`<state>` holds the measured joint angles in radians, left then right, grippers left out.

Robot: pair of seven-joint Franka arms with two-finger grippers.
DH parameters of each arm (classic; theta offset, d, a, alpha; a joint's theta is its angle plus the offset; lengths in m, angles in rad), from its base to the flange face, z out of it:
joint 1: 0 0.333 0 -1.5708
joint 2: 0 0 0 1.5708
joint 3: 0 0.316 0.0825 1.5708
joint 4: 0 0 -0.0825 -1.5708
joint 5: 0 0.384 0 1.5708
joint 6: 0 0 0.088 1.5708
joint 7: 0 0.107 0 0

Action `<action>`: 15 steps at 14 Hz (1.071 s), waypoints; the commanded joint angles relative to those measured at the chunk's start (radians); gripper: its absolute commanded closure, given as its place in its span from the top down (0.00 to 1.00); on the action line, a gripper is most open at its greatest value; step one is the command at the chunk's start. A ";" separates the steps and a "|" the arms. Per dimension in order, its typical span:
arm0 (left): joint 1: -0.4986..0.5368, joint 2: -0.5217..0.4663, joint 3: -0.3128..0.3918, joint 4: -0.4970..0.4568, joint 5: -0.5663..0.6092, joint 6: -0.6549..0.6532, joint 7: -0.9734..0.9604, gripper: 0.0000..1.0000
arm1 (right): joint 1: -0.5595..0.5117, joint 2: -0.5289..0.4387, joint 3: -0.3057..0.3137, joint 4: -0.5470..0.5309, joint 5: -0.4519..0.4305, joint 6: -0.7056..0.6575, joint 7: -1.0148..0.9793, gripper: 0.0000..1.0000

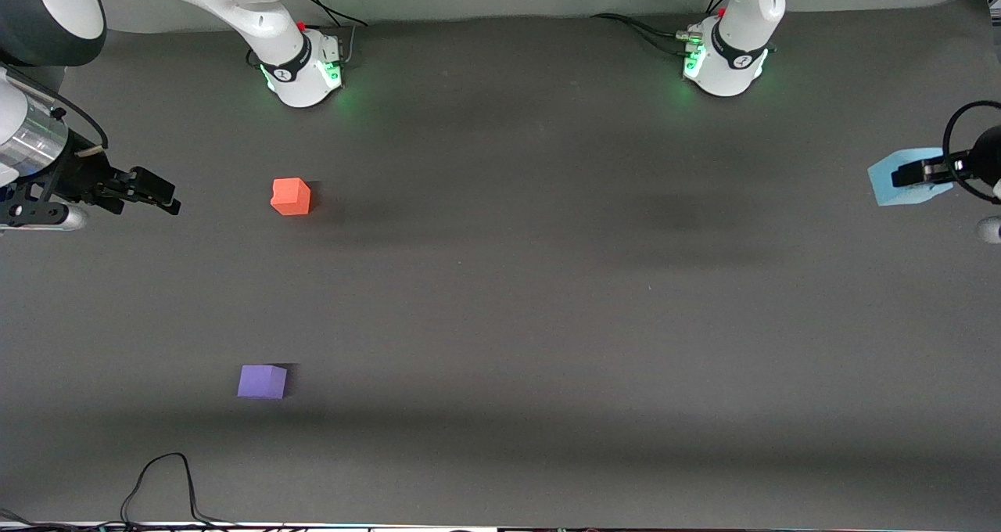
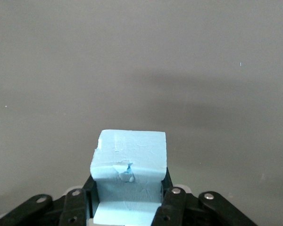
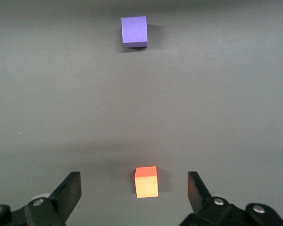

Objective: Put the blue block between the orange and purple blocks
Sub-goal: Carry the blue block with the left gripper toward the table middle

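Observation:
The orange block [image 1: 291,196] sits on the table toward the right arm's end; it also shows in the right wrist view [image 3: 146,182]. The purple block [image 1: 262,381] lies nearer the front camera than the orange one, also seen in the right wrist view [image 3: 134,31]. My left gripper [image 1: 901,178] is shut on the blue block [image 1: 891,189] and holds it up over the left arm's end of the table; the left wrist view shows the block [image 2: 129,155] between the jaws of the left gripper [image 2: 127,200]. My right gripper [image 1: 160,193] is open and empty, raised beside the orange block [image 3: 134,182].
The dark grey table mat [image 1: 547,297] spreads between the blocks and the left arm's end. A black cable [image 1: 160,485] lies at the edge nearest the front camera. The two arm bases [image 1: 301,66] stand along the table's edge farthest from that camera.

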<state>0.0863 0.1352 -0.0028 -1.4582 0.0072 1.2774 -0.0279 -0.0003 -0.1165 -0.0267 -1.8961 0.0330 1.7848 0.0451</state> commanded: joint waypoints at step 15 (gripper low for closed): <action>-0.589 0.546 -0.286 0.546 -0.001 0.253 -1.052 0.37 | 0.006 -0.002 -0.004 0.006 -0.022 0.004 -0.011 1.00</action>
<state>-0.4535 0.5729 -0.3002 -1.0334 -0.0289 1.5105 -1.0280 0.0001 -0.1165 -0.0270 -1.8954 0.0297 1.7853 0.0451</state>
